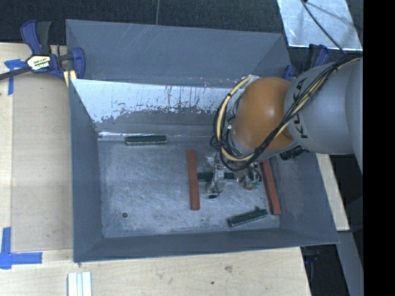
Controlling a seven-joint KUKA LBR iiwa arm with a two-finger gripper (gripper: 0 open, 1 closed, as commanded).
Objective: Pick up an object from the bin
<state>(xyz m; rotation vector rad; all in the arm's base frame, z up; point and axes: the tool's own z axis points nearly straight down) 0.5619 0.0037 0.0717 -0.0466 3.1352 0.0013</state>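
The gripper was down near the floor of the bin, right of centre, the arm coming in from the right with its orange cover tipped over the spot. That was probably so it could come at a flat-lying thing from above. Whether it was released or clenched on anything could not be told: cables and its own dark parts hid the tip. The thing nearest it was a stick just beside it on the left, so this was judged the likely target. The stick was slim, straight and reddish-brown, lying flat on the floor with its length running from the back of the bin toward the front. Something short and dark green seemed to sit between stick and gripper, though it could have been part of the robot. The rest lay well spread, which left room to work. A second stick lay at the right, partly under the arm, a green bar lay along the back wall, and another bar lay near the front right corner.
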